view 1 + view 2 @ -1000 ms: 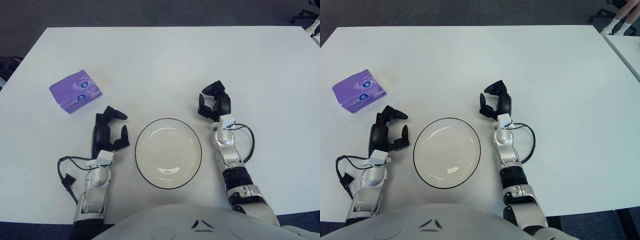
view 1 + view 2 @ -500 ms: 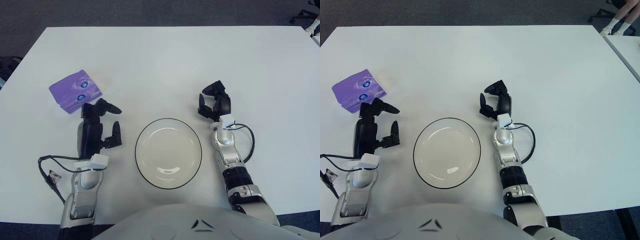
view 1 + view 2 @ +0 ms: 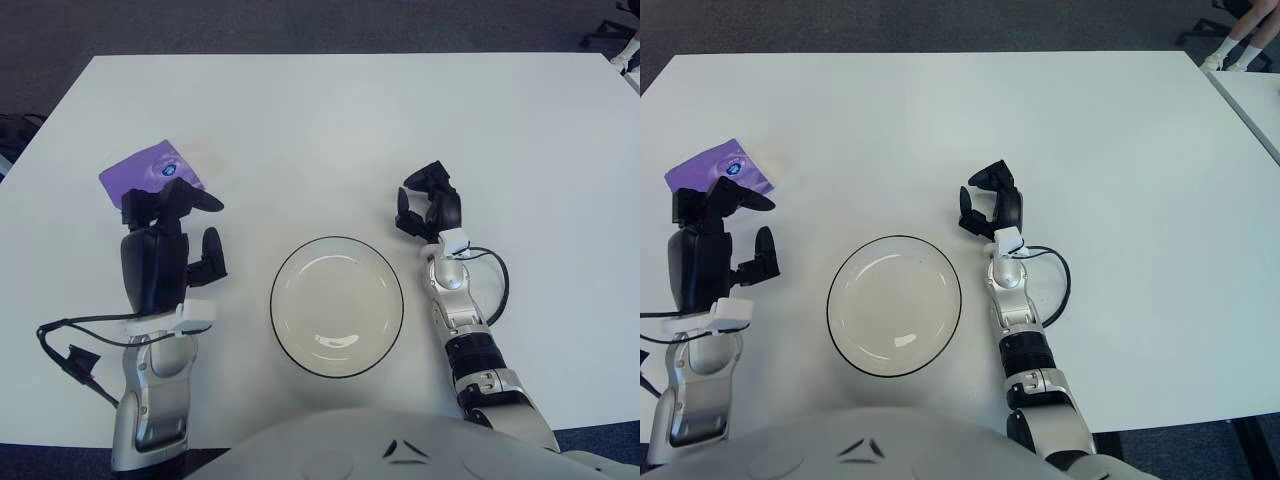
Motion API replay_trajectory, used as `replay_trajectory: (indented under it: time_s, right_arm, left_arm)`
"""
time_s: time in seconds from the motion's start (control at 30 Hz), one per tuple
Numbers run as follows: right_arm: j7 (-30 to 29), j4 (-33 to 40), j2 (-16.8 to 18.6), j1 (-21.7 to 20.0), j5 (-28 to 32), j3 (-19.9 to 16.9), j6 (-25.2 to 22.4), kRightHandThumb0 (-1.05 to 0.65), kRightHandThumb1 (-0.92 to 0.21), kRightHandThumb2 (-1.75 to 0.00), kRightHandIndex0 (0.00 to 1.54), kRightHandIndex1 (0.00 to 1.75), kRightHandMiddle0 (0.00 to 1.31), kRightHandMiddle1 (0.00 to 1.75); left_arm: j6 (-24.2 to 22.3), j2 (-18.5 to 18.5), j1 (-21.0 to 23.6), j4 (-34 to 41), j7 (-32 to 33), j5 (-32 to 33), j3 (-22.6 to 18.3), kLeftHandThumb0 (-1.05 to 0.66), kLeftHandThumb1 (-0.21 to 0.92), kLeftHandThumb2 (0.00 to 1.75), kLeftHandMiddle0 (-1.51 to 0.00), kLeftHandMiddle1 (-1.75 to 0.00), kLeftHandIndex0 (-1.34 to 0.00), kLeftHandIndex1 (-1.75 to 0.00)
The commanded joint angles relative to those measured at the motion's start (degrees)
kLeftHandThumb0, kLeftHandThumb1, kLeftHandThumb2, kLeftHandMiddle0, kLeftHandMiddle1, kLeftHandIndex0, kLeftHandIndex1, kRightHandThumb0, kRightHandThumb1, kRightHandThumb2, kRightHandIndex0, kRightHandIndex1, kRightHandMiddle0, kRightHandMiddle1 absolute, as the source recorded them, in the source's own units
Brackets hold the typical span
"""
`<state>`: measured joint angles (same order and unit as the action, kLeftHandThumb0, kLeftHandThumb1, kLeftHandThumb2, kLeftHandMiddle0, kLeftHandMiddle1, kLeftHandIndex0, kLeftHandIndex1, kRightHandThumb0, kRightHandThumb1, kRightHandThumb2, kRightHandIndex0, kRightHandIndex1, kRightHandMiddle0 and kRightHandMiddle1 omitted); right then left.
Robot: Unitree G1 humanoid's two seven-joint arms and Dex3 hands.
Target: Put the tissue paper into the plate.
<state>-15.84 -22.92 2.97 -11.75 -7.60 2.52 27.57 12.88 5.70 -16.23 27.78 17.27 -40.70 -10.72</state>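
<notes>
A purple tissue pack (image 3: pixel 140 170) lies at the left of the white table. My left hand (image 3: pixel 172 232) hangs raised just in front of it, covering its near edge, fingers spread and holding nothing. A white plate with a dark rim (image 3: pixel 337 305) sits at the table's near centre, with nothing in it. My right hand (image 3: pixel 428 207) shows to the right of the plate, beyond its far right rim, fingers relaxed and holding nothing.
The white table (image 3: pixel 330 120) runs wide behind the plate. A black cable (image 3: pixel 70 350) loops beside my left forearm. Dark carpet lies beyond the far edge, and another table's corner (image 3: pixel 1250 95) shows at the far right.
My left hand has risen and moved left and forward from beside the plate to just in front of the tissue pack, now covering part of it. The right hand has not moved.
</notes>
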Motion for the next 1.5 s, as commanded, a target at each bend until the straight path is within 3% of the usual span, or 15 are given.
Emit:
replay_trajectory:
  time_s: [0.0, 0.03, 0.07, 0.1, 0.17, 0.23, 0.37, 0.63, 1.03, 1.47]
  right_arm:
    - [-0.3, -9.0, 0.0, 7.0, -1.2, 0.3, -1.4, -0.41, -0.55, -1.04, 0.69, 1.67, 0.43, 1.75]
    - [-0.2, -8.9, 0.0, 7.0, -1.2, 0.3, -1.4, -0.41, -0.55, -1.04, 0.69, 1.67, 0.43, 1.75]
    - [-0.1, -8.9, 0.1, 6.9, -1.0, 0.2, -1.6, -0.41, -0.55, -1.04, 0.69, 1.67, 0.43, 1.75]
    - [0.0, -8.9, 0.1, 6.9, -0.9, 0.2, -1.6, -0.41, -0.54, -1.04, 0.69, 1.67, 0.43, 1.75]
    - [0.3, -8.9, 0.1, 6.9, -0.7, 0.1, -1.7, -0.41, -0.54, -1.04, 0.69, 1.67, 0.43, 1.75]
    - [0.5, -8.9, 0.1, 6.9, -0.4, 0.1, -1.7, -0.41, -0.55, -1.04, 0.69, 1.67, 0.43, 1.75]
    - [0.9, -8.9, 0.1, 6.7, -0.2, -0.1, -1.9, -0.41, -0.55, -1.03, 0.68, 1.68, 0.43, 1.75]
    - [1.0, -9.7, -0.1, 6.4, -0.1, -0.3, -1.3, -0.41, -0.55, -1.03, 0.67, 1.68, 0.43, 1.75]
    - [0.8, -10.5, 0.1, 6.2, 0.2, -1.0, -0.8, -0.41, -0.56, -1.02, 0.65, 1.67, 0.43, 1.75]
    - [0.6, -10.7, 0.2, 6.3, 0.1, -1.3, -0.3, -0.41, -0.57, -1.01, 0.65, 1.66, 0.42, 1.75]
  left_arm:
    - [2.0, 5.4, 1.3, -4.3, 1.5, 0.5, -3.6, -0.59, 0.57, 1.02, -0.29, -1.74, -0.35, -1.75]
    - [2.6, 6.9, 1.7, -4.6, 1.1, 0.3, -4.0, -0.75, 0.7, 0.95, -0.19, -1.7, -0.22, -1.72]
    - [1.0, 7.5, 1.3, -2.9, -0.6, -1.0, -4.4, -0.81, 0.74, 0.92, -0.15, -1.68, -0.18, -1.71]
    - [-0.3, 7.8, 1.0, -1.7, -1.8, -1.9, -4.6, -0.9, 0.81, 0.84, -0.09, -1.33, -0.11, -1.38]
    - [-3.7, 8.1, 1.2, -1.6, -4.0, -1.4, -5.6, -0.97, 0.85, 0.76, -0.05, -0.91, -0.06, -1.0]
    - [-7.7, 9.8, 4.8, -0.2, -8.7, -0.2, -5.8, -1.02, 0.88, 0.61, -0.02, -0.43, -0.02, -0.54]
    - [-10.3, 14.0, 10.9, -1.6, -13.4, 1.4, -5.7, -1.04, 0.87, 0.5, 0.0, -0.09, 0.0, -0.13]
    - [-12.2, 21.5, 12.4, -4.1, -19.7, 0.7, -6.1, -1.05, 0.83, 0.45, 0.0, 0.0, 0.0, -0.01]
    - [-4.9, 34.6, 18.6, -25.1, -18.0, -0.3, -3.1, -1.05, 0.78, 0.43, 0.0, 0.0, 0.0, 0.0]
    - [-2.9, 39.1, 23.0, -34.2, -16.7, -1.0, 1.5, -1.05, 0.7, 0.39, 0.0, 0.0, 0.0, 0.0]
